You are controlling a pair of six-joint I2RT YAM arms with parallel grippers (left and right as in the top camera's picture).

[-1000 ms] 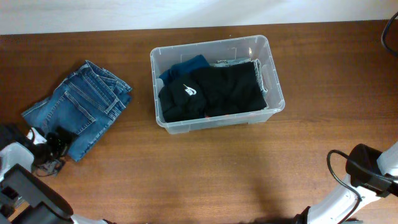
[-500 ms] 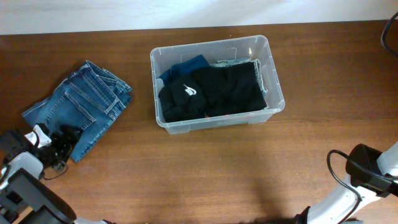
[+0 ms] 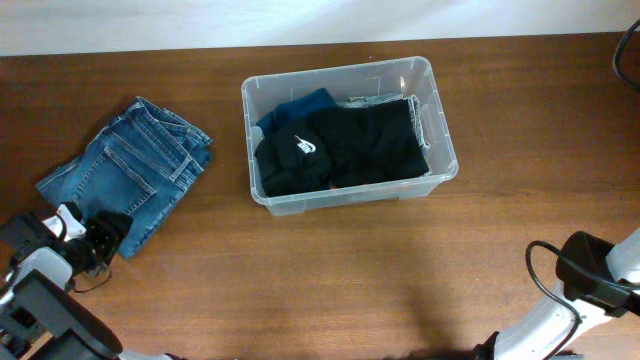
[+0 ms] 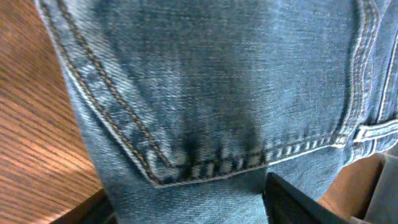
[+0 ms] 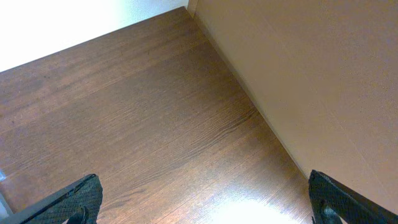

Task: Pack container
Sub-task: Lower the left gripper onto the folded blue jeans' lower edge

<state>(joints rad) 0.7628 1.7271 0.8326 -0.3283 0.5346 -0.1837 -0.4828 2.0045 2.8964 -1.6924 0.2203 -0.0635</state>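
Between the left fingers (image 4: 323,202), denim at the near corner of the folded jeans (image 3: 125,175); cannot tell whether clamped or loose. At the right fingers (image 5: 78,196), a wide gap with nothing in it, over bare tabletop (image 5: 155,124). Well apart from the jeans, mid-tabletop, the container (image 3: 350,190), holding black clothing (image 3: 360,150) and a blue piece (image 3: 300,105).

The left gripper (image 3: 104,233) has slid slightly further onto the near corner of the folded blue jeans (image 3: 125,172). A second ago it was already over that corner. Now denim fills the gap between its fingers (image 4: 292,196). Whether it's pinching the cloth yet, I can't tell.
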